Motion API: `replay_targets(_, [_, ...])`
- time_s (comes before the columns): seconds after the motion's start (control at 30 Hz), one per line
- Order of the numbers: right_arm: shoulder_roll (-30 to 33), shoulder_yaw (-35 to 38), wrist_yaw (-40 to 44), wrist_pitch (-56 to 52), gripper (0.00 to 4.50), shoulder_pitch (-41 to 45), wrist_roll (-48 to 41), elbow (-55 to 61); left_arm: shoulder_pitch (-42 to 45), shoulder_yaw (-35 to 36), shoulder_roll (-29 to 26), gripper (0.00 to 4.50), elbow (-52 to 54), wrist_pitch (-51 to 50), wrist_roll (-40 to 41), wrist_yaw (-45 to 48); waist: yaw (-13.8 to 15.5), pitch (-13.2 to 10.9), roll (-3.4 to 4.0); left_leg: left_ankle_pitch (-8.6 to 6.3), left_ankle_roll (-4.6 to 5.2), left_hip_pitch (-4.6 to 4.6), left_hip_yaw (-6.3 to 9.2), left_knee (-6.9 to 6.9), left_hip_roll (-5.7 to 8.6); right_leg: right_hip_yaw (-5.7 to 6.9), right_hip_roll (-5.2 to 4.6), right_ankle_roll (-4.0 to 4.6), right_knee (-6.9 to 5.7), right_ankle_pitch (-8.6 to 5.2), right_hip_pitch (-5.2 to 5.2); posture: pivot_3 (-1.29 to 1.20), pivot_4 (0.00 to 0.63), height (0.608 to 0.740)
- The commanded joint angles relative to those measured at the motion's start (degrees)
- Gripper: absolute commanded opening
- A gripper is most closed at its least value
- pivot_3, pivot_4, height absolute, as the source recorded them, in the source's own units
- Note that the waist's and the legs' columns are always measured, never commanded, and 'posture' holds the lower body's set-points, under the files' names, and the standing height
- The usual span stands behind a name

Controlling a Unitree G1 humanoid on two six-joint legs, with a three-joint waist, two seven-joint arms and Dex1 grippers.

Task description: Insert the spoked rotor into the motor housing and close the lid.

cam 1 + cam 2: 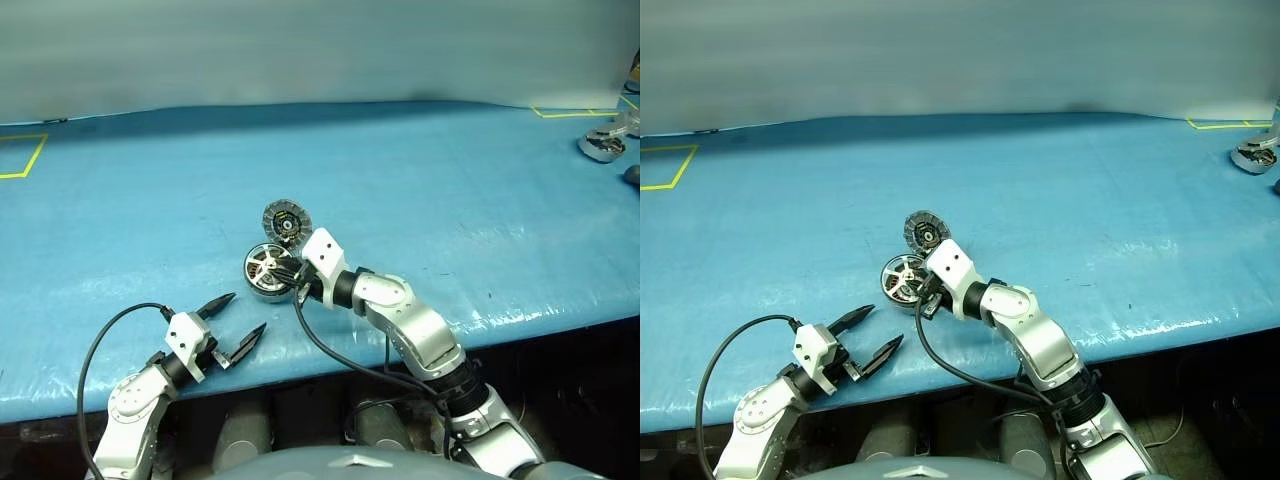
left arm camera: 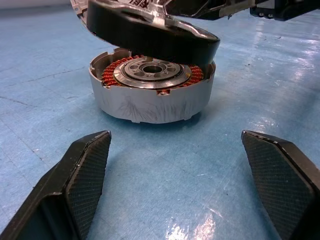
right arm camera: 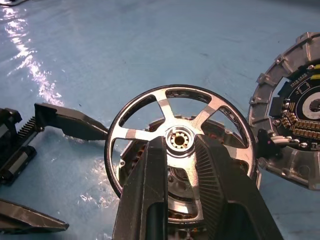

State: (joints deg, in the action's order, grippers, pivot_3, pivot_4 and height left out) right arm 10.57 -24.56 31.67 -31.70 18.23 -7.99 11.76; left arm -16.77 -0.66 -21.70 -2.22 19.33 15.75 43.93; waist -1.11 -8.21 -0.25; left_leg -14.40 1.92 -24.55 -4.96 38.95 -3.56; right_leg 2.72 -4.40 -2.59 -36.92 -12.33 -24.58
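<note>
The right tool (image 3: 180, 165) is pinching the spoked rotor (image 3: 175, 137). Its two black fingers (image 3: 150, 200) press on the shiny silver wheel from both sides, close to the little hub in the middle. The rotor hangs tilted just over the motor housing (image 2: 150, 95). One edge of the wheel is low over the housing rim, and the other edge is lifted up. It is not sitting flat inside yet.

The motor housing rests on the blue surface (image 1: 450, 200), near the front edge. It is a short round puck with a silver wall. A ring of copper-brown wire shows inside it, around a pale metal middle.

The lid (image 1: 287, 221) lies on the surface just behind the housing, on the side away from the robot. It is very close to the housing, but the pictures do not show if the two touch. It is a grey disc with little blocks around its rim and a dark middle with yellowish marks.

The left tool (image 1: 238, 322) has its fingers spread wide and holds nothing. It sits low over the front of the surface, to the left of the housing, and points toward it. It is near the housing but not touching it.

Yellow tape lines (image 1: 25, 155) mark the far corners of the surface.
</note>
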Motion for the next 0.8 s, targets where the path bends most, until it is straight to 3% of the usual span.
replay_targets(0.03, [-0.29, 0.12, -0.22, 1.48, 0.45, 1.14, 0.82, 1.13, -0.24, -0.49, -0.05, 4.45, -0.17, 0.28, -0.74, 0.15, -0.01, 0.00, 0.00, 0.00, 0.00, 0.00, 0.00, 0.00, 0.00, 0.00, 0.00, 0.00, 0.00, 0.00, 0.00, 0.00, 0.150, 0.740])
replay_targets(0.63, [-0.98, 0.01, 0.60, 0.51, 0.45, 0.99, 1.23, -0.41, -0.09, -0.26, 0.02, 4.45, -0.27, 0.68, -0.48, 0.30, 0.01, 0.00, 0.00, 0.00, 0.00, 0.00, 0.00, 0.00, 0.00, 0.00, 0.00, 0.00, 0.00, 0.00, 0.00, 0.00, 0.150, 0.740])
replay_targets(0.8, [-1.16, 0.32, 0.70, 1.39, 2.11, 0.75, 1.34, 0.17, 0.03, -0.28, 0.03, 4.45, -0.27, 0.67, -0.52, 0.29, 0.02, 0.00, 0.00, 0.00, 0.00, 0.00, 0.00, 0.00, 0.00, 0.00, 0.00, 0.00, 0.00, 0.00, 0.00, 0.00, 0.150, 0.740])
